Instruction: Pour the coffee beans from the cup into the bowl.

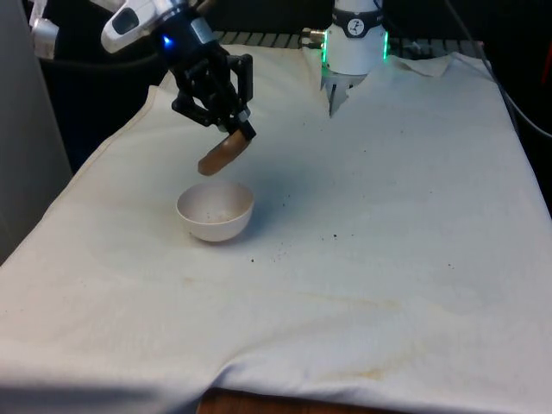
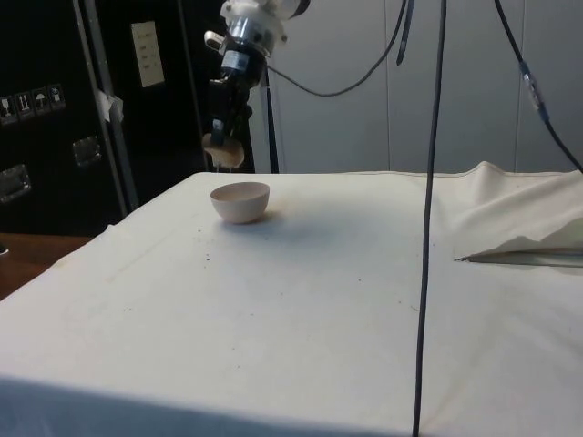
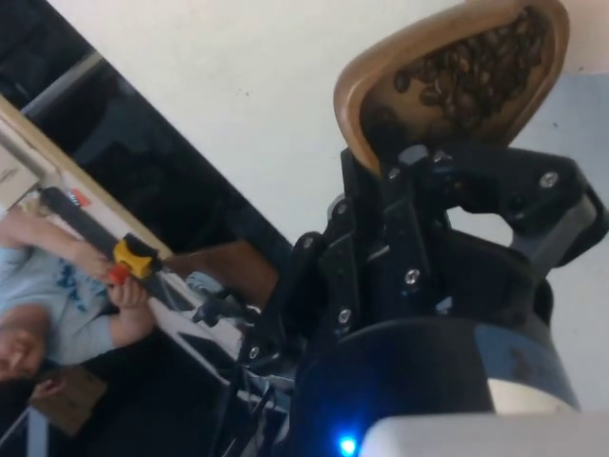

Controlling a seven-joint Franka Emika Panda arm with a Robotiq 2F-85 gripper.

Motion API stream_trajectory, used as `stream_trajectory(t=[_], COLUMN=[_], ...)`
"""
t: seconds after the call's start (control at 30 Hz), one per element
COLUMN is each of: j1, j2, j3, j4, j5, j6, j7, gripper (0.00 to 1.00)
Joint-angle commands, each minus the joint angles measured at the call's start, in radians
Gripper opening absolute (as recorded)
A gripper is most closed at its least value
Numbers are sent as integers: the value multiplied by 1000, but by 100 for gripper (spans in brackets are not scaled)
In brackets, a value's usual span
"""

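Note:
A brown cup (image 1: 222,154) hangs tilted well over on its side, just above the white bowl (image 1: 215,211) on the cloth. My gripper (image 1: 235,129) is shut on the cup's rim. From the wrist I look into the cup (image 3: 447,81), where dark coffee beans (image 3: 476,71) lie heaped towards its lower lip. In the side view the cup (image 2: 222,150) hovers a little above and behind the bowl (image 2: 241,201). A few small specks lie in the bowl's bottom.
Scattered dark crumbs (image 1: 330,235) dot the cloth to the front view's right of the bowl. A black cable (image 2: 428,218) hangs across the side view. A person holding a yellow-and-red tool (image 3: 128,262) is beyond the table's edge.

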Motion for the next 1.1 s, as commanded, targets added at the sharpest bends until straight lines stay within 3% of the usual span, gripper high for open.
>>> stream_trajectory(t=[0.0, 0.23, 0.27, 0.3, 0.5, 0.53, 0.57, 0.73, 0.77, 0.8, 1.03, 1.07], j1=[-10, -14, -3, -14, -19, -8, -19, -22, -13, -23, -31, -20], j2=[6, 26, 19, 29, 46, 41, 49, 63, 61, 68, 91, 87], j3=[4, -25, -27, -30, -54, -60, -58, -77, -87, -84, -110, -119], j4=[10, 27, 18, 29, 42, 33, 44, 55, 48, 58, 73, 64], j5=[10, 70, 56, 78, 129, 124, 136, 173, 178, 187, 239, 240], j6=[-19, -79, -55, -88, -140, -125, -148, -190, -184, -206, -269, -256], j7=[-3, -36, -30, -40, -66, -66, -69, -86, -92, -92, -115, -118], gripper=[3, 3, 3, 3, 3, 3, 3, 3, 3, 3, 3, 3])
